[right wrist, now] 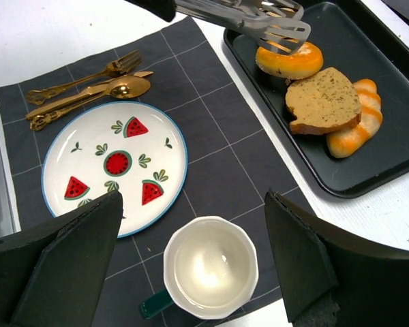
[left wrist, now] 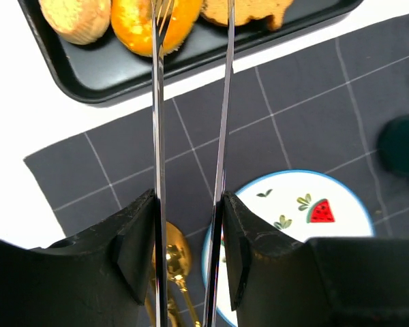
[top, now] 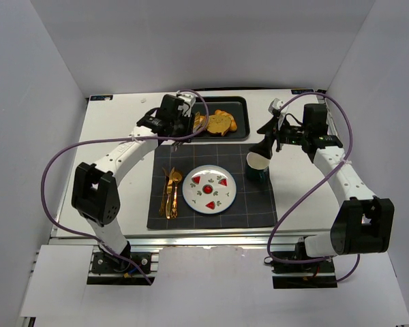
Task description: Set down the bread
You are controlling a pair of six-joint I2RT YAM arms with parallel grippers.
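Several breads lie in a black tray [top: 240,107] at the back: an orange bun [right wrist: 290,61], a brown slice [right wrist: 324,102] and a twisted roll [right wrist: 358,122]. My left gripper [left wrist: 189,231] is shut on metal tongs [left wrist: 157,102], whose two arms stand apart. The tong tips [right wrist: 273,27] hover just over the orange bun [left wrist: 133,27]. The tongs hold no bread. A white watermelon plate [top: 208,189] lies bare on the dark placemat. My right gripper [right wrist: 192,204] is open and empty above a dark green cup [right wrist: 211,266].
Gold cutlery [top: 170,192] lies left of the plate on the placemat [top: 259,204]. The cup [top: 258,163] stands at the mat's right side. A muffin [left wrist: 75,17] sits at the tray's left end. White walls enclose the table.
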